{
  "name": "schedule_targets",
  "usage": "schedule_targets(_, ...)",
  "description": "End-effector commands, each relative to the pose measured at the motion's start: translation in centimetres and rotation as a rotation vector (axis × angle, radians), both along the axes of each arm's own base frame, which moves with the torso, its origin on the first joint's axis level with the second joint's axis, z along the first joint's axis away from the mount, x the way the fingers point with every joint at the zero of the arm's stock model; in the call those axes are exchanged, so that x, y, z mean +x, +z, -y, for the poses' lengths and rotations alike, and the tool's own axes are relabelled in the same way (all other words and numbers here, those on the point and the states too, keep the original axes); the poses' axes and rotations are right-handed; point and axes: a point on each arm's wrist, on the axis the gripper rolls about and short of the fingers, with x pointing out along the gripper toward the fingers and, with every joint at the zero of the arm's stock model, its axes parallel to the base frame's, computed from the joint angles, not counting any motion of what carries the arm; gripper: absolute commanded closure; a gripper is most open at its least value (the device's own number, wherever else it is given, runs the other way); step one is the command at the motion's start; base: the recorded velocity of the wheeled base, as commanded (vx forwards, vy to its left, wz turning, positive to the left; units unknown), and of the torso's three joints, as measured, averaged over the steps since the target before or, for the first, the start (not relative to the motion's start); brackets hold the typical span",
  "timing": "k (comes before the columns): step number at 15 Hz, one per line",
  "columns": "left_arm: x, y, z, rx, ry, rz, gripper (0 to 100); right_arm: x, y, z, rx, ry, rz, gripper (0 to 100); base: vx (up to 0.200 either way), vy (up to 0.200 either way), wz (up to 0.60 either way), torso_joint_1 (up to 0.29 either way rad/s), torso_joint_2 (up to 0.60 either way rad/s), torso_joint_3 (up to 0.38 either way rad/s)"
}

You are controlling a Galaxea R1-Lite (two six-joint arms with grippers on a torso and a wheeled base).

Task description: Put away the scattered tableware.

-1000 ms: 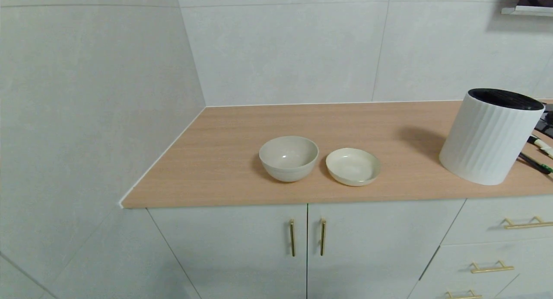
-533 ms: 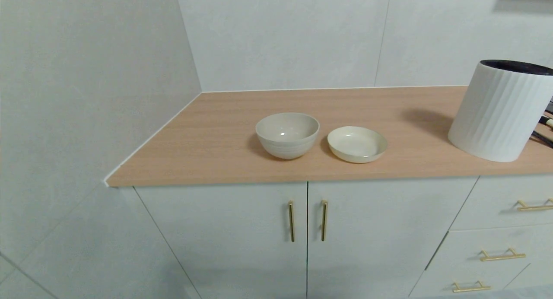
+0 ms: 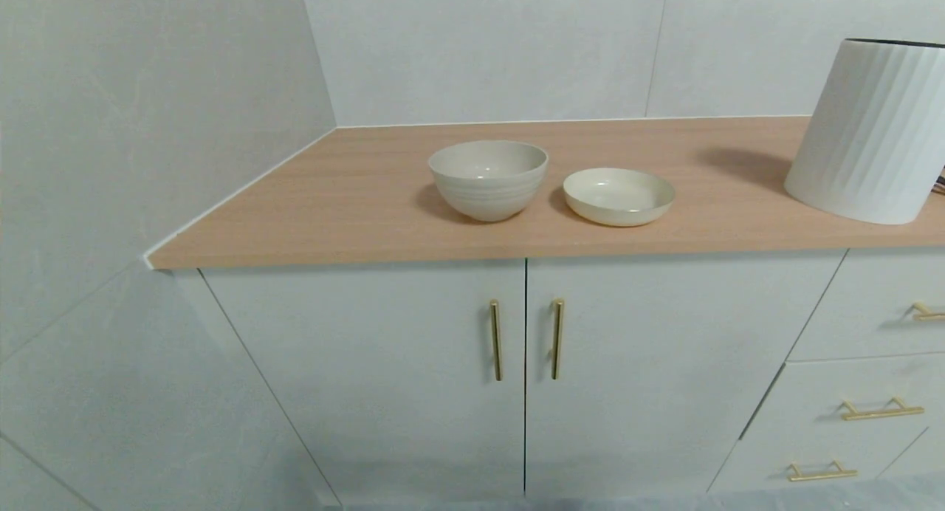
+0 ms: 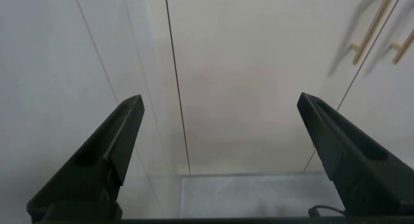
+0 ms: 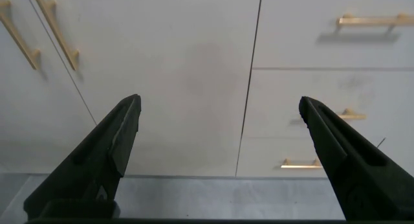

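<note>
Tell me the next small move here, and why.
Probably bring the left gripper to the left door's handle. Both cabinet doors are shut, the bowl and dish sit on the counter, and it and the right gripper are open, empty, facing the doors.

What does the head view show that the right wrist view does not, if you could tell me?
Head view adds: the bowl and shallow dish side by side on the wooden countertop, with a white ribbed container to their right. Right wrist view adds: the right gripper, open, facing the cabinet fronts. Both: the white cabinet doors with gold handles, and the drawers beside them.
</note>
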Motion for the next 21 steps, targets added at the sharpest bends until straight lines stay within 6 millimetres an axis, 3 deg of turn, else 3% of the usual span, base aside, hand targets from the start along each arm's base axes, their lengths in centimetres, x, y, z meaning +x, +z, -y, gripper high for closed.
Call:
schedule_targets(1, 0.00, 0.00, 0.00, 0.000, 0.000, 0.000, 0, 0.01, 0.02, 0.00, 0.000, 0.001, 0.000, 0, 0.000, 0.000, 0.00, -0.124, 0.45, 0.315)
schedule_targets(6, 0.00, 0.00, 0.00, 0.000, 0.000, 0.000, 0, 0.01, 0.00, 0.00, 0.000, 0.001, -0.001, 0, 0.000, 0.000, 0.00, -0.074, 0.35, 0.265)
schedule_targets(20, 0.00, 0.00, 0.00, 0.001, 0.000, 0.000, 0, 0.01, 0.03, 0.00, -0.006, 0.001, 0.002, 0, 0.000, 0.000, 0.00, -0.002, 0.01, 0.004)
schedule_targets(21, 0.00, 0.00, 0.00, 0.001, 0.000, 0.000, 0, -0.19, 0.82, -0.01, 0.000, 0.006, 0.037, 0, 0.000, 0.000, 0.00, 0.000, 0.00, 0.000)
